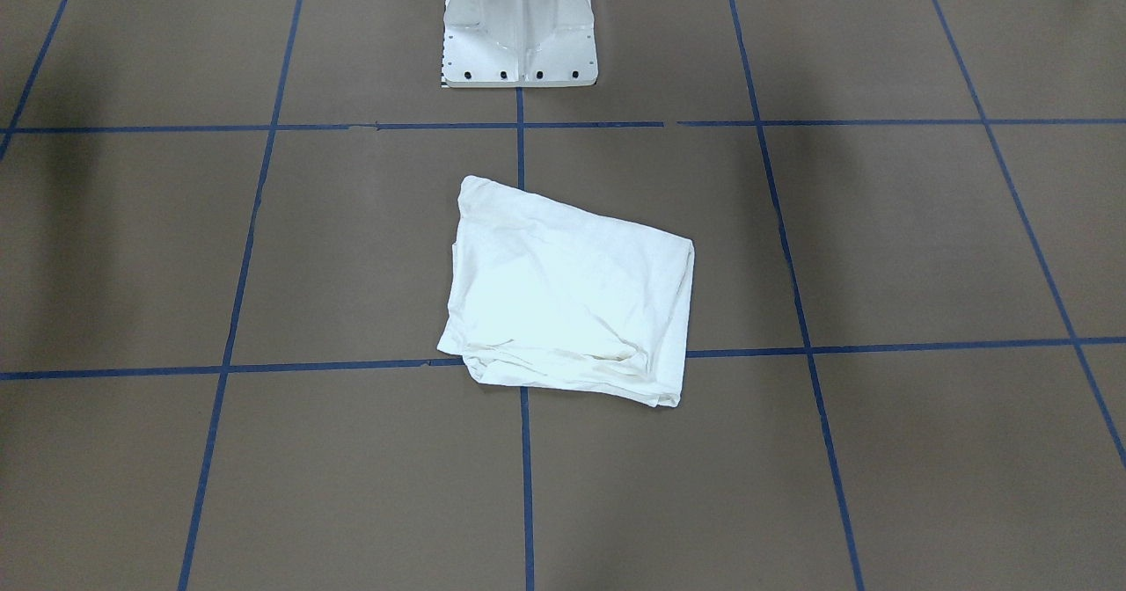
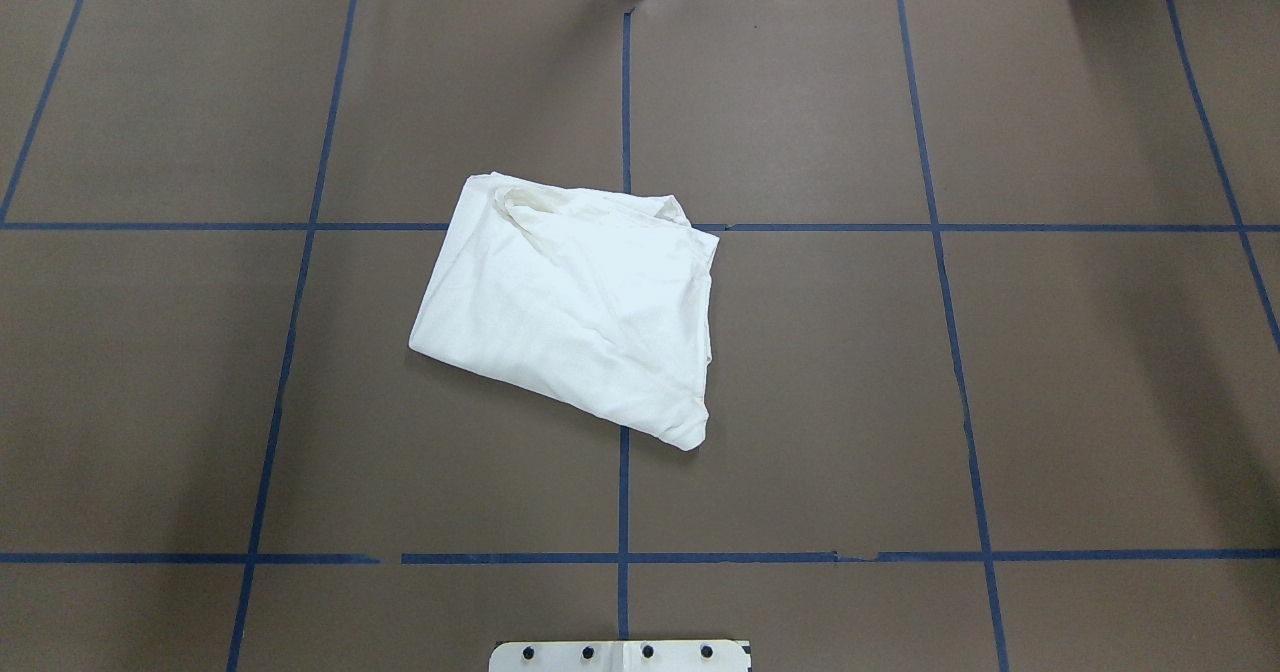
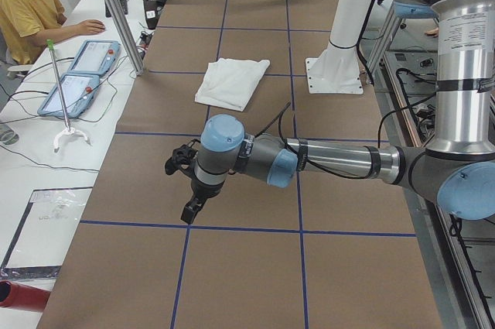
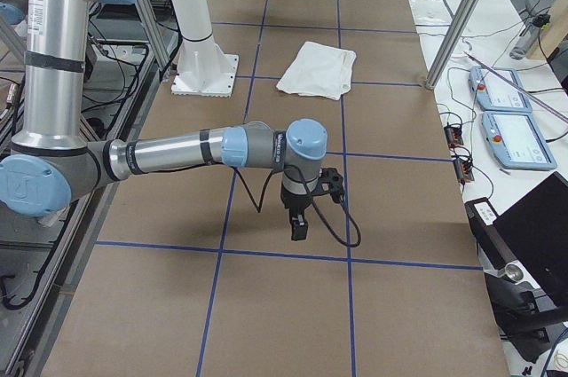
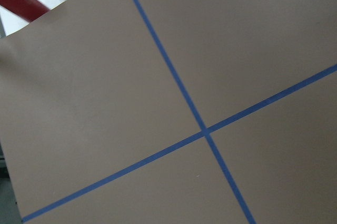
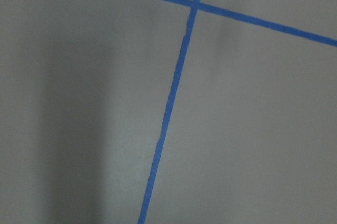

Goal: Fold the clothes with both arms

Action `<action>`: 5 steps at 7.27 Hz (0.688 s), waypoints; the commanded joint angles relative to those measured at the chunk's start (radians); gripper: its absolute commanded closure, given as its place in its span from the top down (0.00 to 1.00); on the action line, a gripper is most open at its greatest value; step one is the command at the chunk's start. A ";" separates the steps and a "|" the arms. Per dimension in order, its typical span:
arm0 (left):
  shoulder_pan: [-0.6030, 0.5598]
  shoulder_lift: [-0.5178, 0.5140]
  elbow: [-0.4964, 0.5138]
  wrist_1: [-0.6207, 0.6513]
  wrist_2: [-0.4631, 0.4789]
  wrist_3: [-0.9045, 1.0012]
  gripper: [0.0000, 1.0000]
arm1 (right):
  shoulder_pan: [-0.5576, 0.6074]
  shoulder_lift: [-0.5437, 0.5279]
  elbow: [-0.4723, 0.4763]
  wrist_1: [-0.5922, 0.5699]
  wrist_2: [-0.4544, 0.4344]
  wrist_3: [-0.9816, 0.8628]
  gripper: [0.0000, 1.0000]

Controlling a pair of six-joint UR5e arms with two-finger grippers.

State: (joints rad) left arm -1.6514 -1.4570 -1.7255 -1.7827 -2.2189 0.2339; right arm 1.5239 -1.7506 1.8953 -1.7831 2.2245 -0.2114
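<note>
The white T-shirt (image 2: 570, 302) lies as a compact, roughly four-sided packet near the middle of the surface (image 2: 900, 402), straddling the centre tape line and skewed against the grid. Its printed side is hidden. Both arms hang well apart from it, at opposite ends of the surface. The left gripper (image 3: 190, 211) and the right gripper (image 4: 298, 226) point down at bare paper and show only in the side views, so I cannot tell whether their fingers are wide or narrow. Both wrist views show tape crossings. The folding looks nearly done, and what is left is probably one more halving or a tidy-up. In the overhead view the ribbed neck edge bunches at the packet's 11 o'clock and a loose corner sticks out at 5 o'clock. To do that step well, each arm should pinch through all layers at matching corners of one edge. They should lift only slightly, carry the edge across together, and lay it flush. The 5 o'clock corner is thick and likely to slip, so it needs a deeper bite.
</note>
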 commanded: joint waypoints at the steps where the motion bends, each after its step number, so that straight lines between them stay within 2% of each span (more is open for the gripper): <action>1: -0.013 0.044 0.006 0.087 -0.004 -0.001 1.00 | 0.018 -0.050 -0.012 0.002 0.006 0.001 1.00; 2: -0.011 0.041 -0.002 0.154 -0.005 -0.002 1.00 | 0.018 -0.050 -0.013 0.002 0.004 0.000 1.00; 3: -0.011 0.041 -0.008 0.166 -0.008 -0.008 1.00 | 0.018 -0.050 -0.013 0.002 0.003 0.000 1.00; 4: -0.008 0.037 -0.008 0.175 -0.054 -0.033 1.00 | 0.018 -0.050 -0.013 0.002 0.003 0.000 1.00; 5: -0.002 0.030 -0.012 0.166 -0.082 -0.116 1.00 | 0.018 -0.050 -0.012 0.004 0.003 0.000 1.00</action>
State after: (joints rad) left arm -1.6593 -1.4206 -1.7336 -1.6169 -2.2648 0.1890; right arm 1.5416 -1.8005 1.8825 -1.7806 2.2275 -0.2117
